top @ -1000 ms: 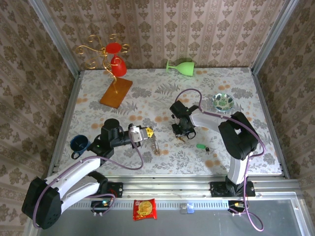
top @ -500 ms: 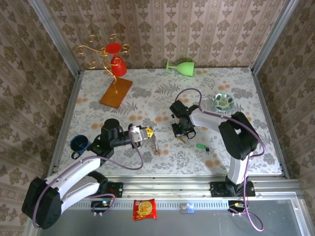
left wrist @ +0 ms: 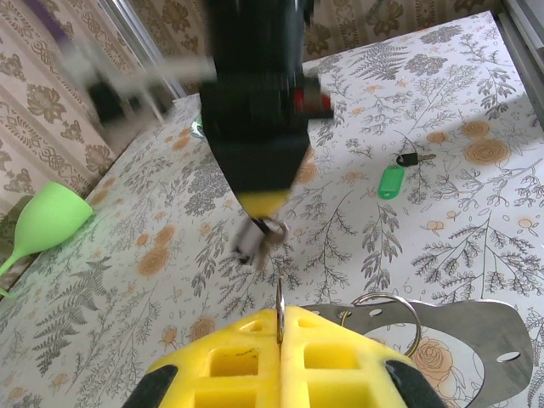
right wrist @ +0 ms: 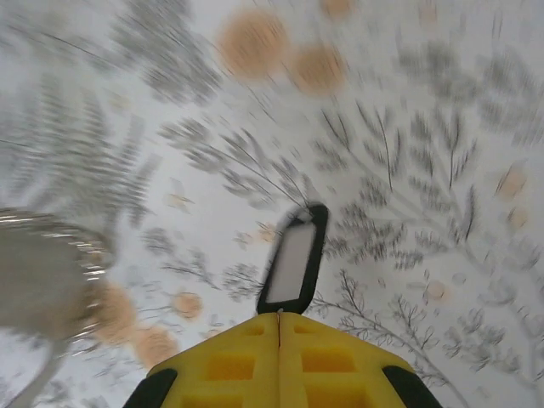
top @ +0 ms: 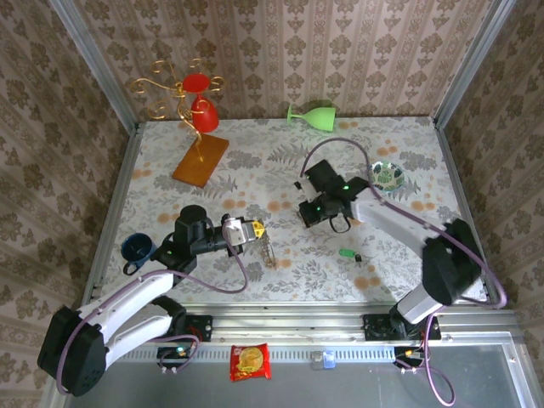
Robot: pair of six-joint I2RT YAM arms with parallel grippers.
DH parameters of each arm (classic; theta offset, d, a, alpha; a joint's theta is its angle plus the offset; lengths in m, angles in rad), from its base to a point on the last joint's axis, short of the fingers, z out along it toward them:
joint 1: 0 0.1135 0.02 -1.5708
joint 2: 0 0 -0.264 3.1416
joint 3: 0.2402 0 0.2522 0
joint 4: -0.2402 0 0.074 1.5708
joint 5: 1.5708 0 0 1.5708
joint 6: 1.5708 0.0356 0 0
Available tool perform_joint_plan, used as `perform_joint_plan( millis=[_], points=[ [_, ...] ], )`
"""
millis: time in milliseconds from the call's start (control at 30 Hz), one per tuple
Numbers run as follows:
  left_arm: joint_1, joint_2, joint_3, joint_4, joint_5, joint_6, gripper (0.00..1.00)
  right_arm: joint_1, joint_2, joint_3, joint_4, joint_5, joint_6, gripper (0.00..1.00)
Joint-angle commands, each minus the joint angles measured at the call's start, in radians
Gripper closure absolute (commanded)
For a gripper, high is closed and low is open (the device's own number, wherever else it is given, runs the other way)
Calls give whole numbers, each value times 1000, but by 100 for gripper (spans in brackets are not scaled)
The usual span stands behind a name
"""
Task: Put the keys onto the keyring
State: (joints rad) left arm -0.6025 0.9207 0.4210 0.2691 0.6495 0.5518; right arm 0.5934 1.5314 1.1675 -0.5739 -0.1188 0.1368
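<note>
My left gripper [top: 257,229] [left wrist: 279,327] is shut on the keyring [left wrist: 279,304], a thin metal ring seen edge-on between its yellow fingers. A second ring [left wrist: 393,299] and a flat metal plate [left wrist: 476,340] hang beside it. My right gripper [top: 306,216] [right wrist: 279,319] is shut on a key with a black-framed white head [right wrist: 293,259]. It hangs above the table a short way ahead of the keyring, and the key [left wrist: 260,238] dangles from its yellow tip. The green-headed key [top: 347,253] [left wrist: 391,180] lies on the table to the right, with a small dark piece [left wrist: 408,159] attached.
A patterned round dish [top: 386,175] sits at the back right and a green cup [top: 313,115] lies at the back wall. A gold stand with a red cup [top: 197,127] occupies the back left. A dark blue cup [top: 136,248] stands by my left arm.
My right gripper has closed on the black-framed key and lifted it off the table, and its arm has swung out to the right. The left arm has stayed still.
</note>
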Motion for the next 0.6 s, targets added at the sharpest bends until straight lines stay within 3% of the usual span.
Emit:
perform_joint_plan(
  millis=[0,167,300,567],
  points=[
    [-8,-20,27,14,1,-40,100,8,-94,-21,69,-106,-180,100],
    [-8,-16,39,14,1,-62,100,8,-188,-16,97,-300,-327,100],
    [-8,-7,43,25,9,-69,100,9,-180,37,27,-413,-395,100],
    [-8,31,72,24,55,-81,100,74,-146,113,-81,-460,-487,100]
  ],
)
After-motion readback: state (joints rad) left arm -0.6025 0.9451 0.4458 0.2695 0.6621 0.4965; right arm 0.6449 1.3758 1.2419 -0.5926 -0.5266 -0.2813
